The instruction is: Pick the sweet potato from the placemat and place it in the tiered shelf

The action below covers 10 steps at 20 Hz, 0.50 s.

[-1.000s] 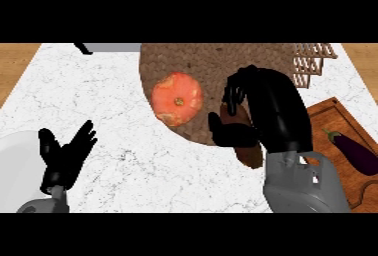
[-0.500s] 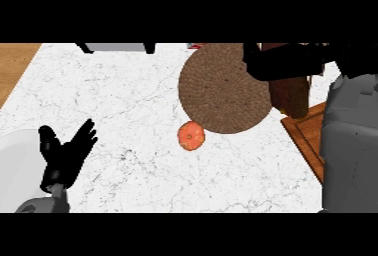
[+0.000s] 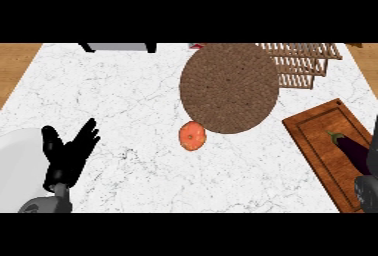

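The tomato-like fruit [image 3: 193,135], orange and roundish, lies on the white counter, touching the lower left edge of the round brown woven placemat [image 3: 230,87]. The wooden tiered shelf [image 3: 299,62] stands at the back right, just beyond the placemat. My left hand [image 3: 70,155] rests open at the lower left, fingers up, far from the fruit. Only a grey piece of my right forearm [image 3: 367,192] shows at the lower right edge; its hand is out of view. Nothing holds the fruit.
A wooden cutting board [image 3: 317,145] lies at the right with a dark purple eggplant [image 3: 353,150] on it. A white rounded object [image 3: 15,165] sits at the lower left corner. A grey box [image 3: 118,47] stands at the counter's back edge.
My right hand, over the placemat a second ago and at its far right half a second ago, has pulled back out of view. The orange fruit sits off the placemat. The left hand stayed put.
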Each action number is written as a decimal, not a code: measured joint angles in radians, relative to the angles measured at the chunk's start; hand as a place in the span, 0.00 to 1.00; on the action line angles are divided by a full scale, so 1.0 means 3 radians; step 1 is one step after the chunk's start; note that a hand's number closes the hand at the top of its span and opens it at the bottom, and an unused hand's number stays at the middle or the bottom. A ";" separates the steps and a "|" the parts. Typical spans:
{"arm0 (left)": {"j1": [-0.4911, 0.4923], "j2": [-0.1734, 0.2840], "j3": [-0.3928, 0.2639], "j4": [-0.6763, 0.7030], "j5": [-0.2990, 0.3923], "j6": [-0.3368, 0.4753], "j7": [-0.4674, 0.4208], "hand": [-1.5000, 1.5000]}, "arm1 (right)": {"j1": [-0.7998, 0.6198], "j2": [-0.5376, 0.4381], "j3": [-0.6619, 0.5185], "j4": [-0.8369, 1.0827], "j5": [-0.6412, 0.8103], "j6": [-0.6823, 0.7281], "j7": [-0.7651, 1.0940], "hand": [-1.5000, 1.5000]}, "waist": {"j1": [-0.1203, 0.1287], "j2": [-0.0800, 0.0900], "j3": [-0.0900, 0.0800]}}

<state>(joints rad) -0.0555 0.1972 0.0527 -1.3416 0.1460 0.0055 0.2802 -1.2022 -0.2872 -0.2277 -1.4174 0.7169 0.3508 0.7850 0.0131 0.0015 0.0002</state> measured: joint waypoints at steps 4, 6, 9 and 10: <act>-0.0024 0.0005 0.0006 -0.0026 -0.0010 0.0002 0.0066 0.50 | -0.0137 -0.0170 -0.0077 0.0466 -0.0056 -0.0056 -0.0285 1.00 | 0.0002 0.0003 -0.0001; -0.0006 -0.0021 -0.0016 -0.0094 -0.0027 0.0030 0.0105 0.50 | -0.0185 -0.0227 -0.0077 0.0716 -0.0054 -0.0098 -0.0447 1.00 | 0.0010 0.0004 -0.0001; 0.0016 -0.0033 -0.0016 -0.0063 -0.0033 0.0004 0.0055 0.50 | -0.0234 -0.0359 -0.0078 0.1059 -0.0048 -0.0112 -0.0716 1.00 | 0.0017 0.0010 -0.0002; 0.0038 -0.0012 0.0000 -0.0079 -0.0019 -0.0022 0.0057 0.50 | -0.0256 -0.0399 -0.0072 0.1170 -0.0042 -0.0114 -0.0802 1.00 | 0.0020 0.0011 -0.0002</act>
<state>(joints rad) -0.0442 0.1936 0.0527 -1.3654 0.1403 -0.0010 0.2972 -1.2789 -0.4069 -0.2492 -1.0665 0.7043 0.3165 0.5443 0.0192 0.0047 -0.0004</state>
